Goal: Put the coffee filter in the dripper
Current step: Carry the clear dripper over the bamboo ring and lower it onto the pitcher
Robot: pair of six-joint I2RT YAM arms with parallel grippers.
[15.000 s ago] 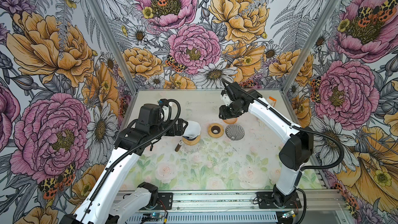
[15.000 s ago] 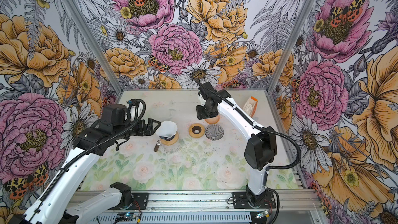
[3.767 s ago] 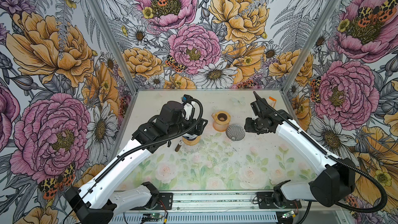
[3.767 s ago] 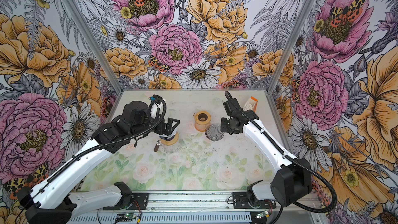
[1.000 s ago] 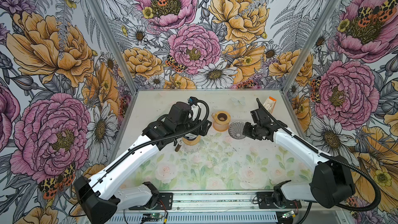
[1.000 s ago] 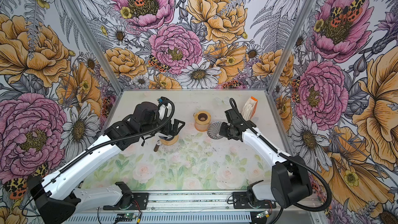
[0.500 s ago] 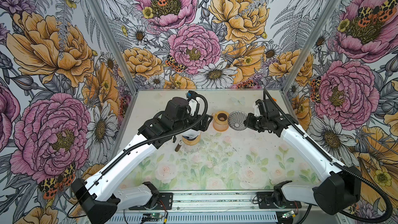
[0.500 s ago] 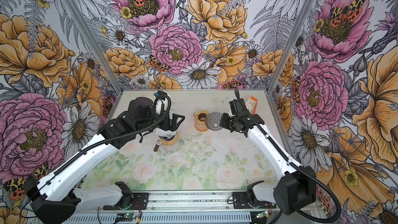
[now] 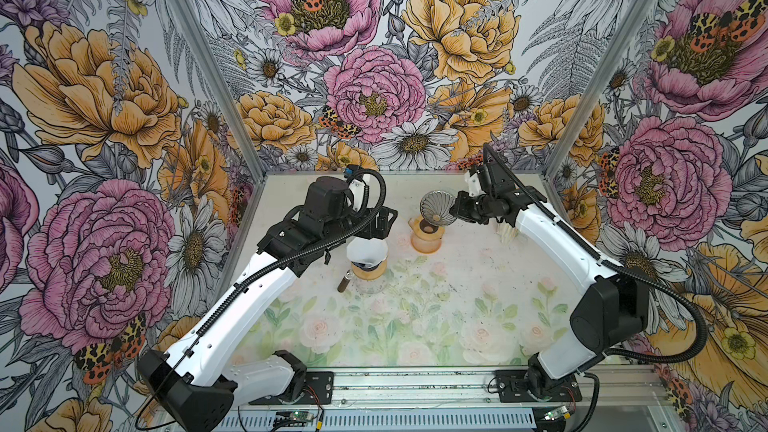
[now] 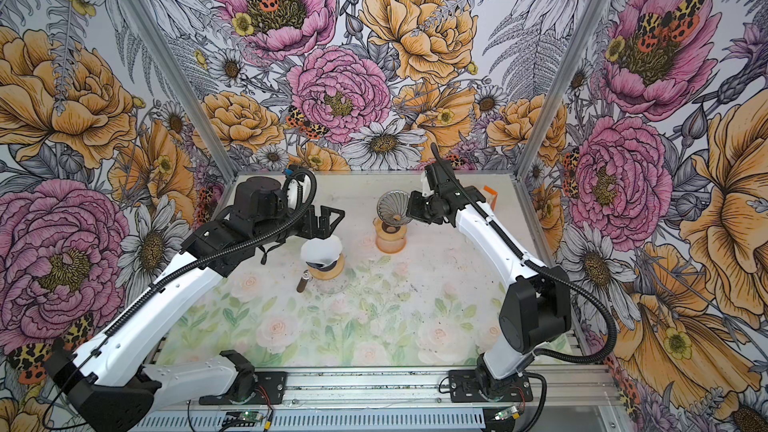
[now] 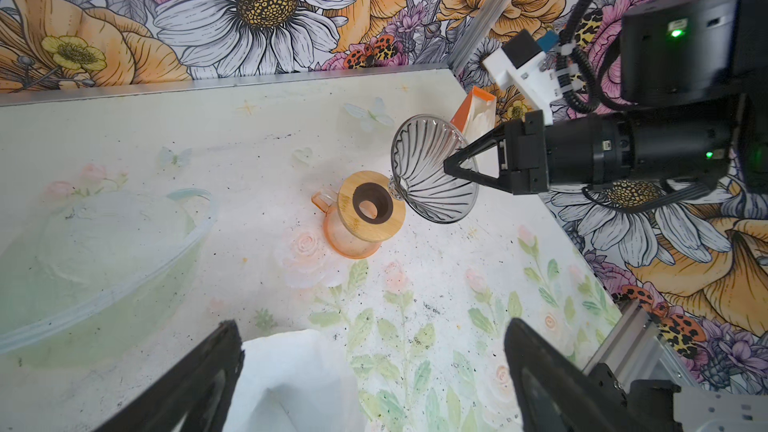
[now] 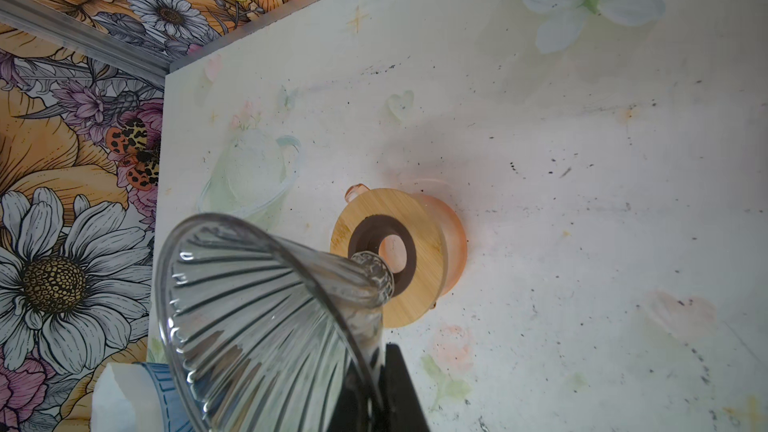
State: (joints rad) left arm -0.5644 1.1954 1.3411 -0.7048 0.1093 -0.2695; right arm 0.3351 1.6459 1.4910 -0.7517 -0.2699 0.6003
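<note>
The dripper [image 9: 435,205] [image 10: 392,202] is a ribbed clear glass cone. My right gripper [image 9: 455,210] [image 10: 411,206] [image 11: 449,168] [image 12: 376,371] is shut on its rim and holds it tilted in the air. Its narrow end [image 12: 374,274] hangs over the hole in the wooden lid [image 11: 386,220] [image 12: 428,261] of an orange glass cup [image 9: 426,243]. The white paper coffee filter [image 9: 368,251] [image 10: 320,252] [image 11: 291,380] stands in the wood-collared neck of a glass carafe [image 9: 368,273]. My left gripper [image 9: 384,222] [image 10: 328,222] [image 11: 372,326] is open just behind and above the filter, holding nothing.
An orange-and-white pack of filters [image 10: 490,195] [image 11: 478,114] stands at the back right, behind my right arm. A brown handle [image 9: 343,284] sticks out of the carafe toward the front left. The walls close the table on three sides.
My right gripper has lifted the dripper off the table and carried it back and left, over the orange cup's lid. My left gripper has drawn back a little from the filter.
</note>
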